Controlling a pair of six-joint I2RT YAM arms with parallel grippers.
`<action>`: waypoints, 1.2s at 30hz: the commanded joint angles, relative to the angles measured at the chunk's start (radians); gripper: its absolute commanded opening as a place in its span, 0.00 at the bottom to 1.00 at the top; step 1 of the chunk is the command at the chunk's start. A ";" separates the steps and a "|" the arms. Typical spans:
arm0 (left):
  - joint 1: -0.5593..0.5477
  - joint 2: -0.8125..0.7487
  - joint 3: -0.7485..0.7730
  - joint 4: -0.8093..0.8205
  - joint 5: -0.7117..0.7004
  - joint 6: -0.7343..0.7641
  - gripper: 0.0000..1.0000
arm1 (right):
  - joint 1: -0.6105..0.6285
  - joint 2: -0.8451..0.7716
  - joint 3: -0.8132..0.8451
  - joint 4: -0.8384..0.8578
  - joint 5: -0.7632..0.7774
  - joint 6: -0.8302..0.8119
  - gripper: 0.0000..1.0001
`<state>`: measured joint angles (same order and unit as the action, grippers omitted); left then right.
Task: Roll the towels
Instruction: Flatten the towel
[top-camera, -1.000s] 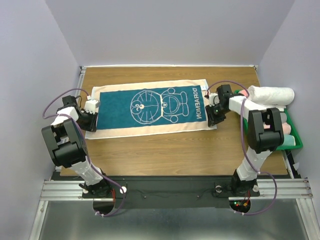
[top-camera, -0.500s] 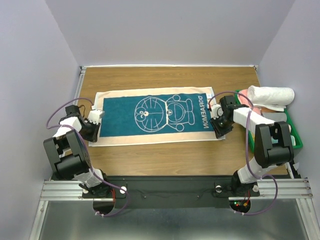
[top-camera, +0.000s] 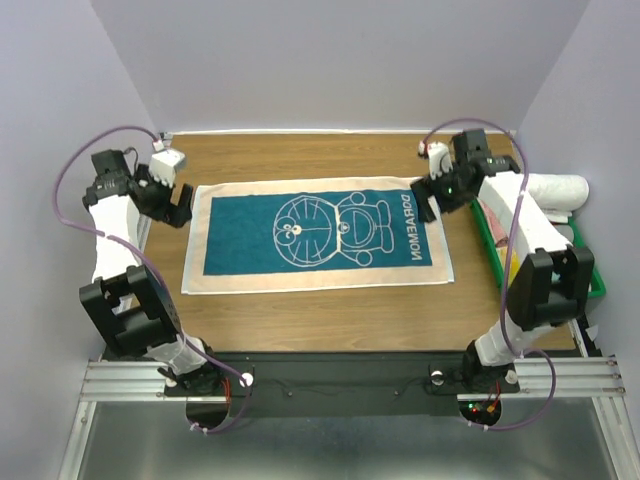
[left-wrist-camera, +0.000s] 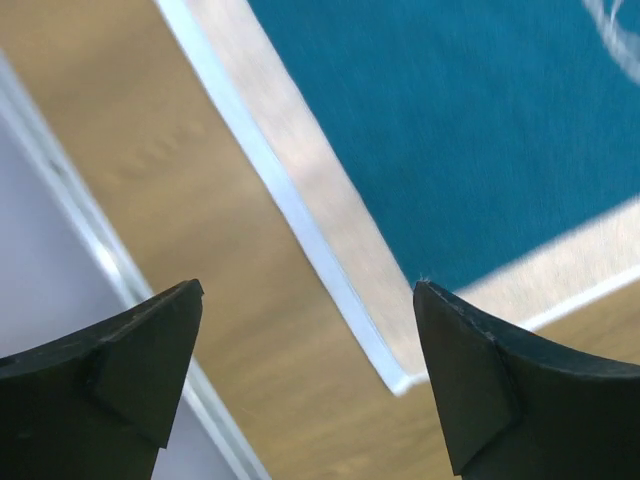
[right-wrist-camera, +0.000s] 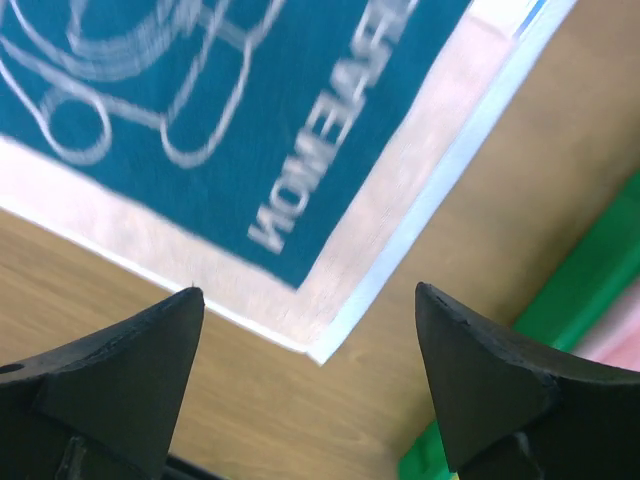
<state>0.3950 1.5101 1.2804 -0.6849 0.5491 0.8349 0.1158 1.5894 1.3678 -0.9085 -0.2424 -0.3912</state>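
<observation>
One towel (top-camera: 320, 238) lies flat between left pincer (top-camera: 172, 203) and right pincer (top-camera: 433, 198) (both spread).

1. Left wrist view: towel (left-wrist-camera: 470, 140) blurred, running off the top and right edges.
2. Right wrist view: lettering (right-wrist-camera: 330, 120) smeared; cat outline (right-wrist-camera: 110, 60) cut by the top edge.
3. Overhead, the right arm (top-camera: 520, 212) hides part of the bin (top-camera: 593, 277).

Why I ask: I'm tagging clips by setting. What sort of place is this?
Likely a robot test booth: two arms on a metal rail, plain walls boxing a wooden table, a towel laid flat.
</observation>
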 joint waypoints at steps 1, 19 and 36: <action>0.005 0.036 0.141 0.126 0.094 -0.170 0.99 | -0.036 0.144 0.236 0.045 -0.043 0.046 0.91; -0.022 0.479 0.689 0.249 0.026 -0.398 0.99 | -0.111 0.836 0.938 0.098 0.060 0.114 0.48; -0.096 0.556 0.568 0.311 -0.067 -0.344 0.82 | -0.111 0.960 0.965 0.164 0.038 0.195 0.49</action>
<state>0.3168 2.0251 1.8000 -0.3595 0.5007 0.4622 0.0013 2.5240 2.2940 -0.7776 -0.1940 -0.2230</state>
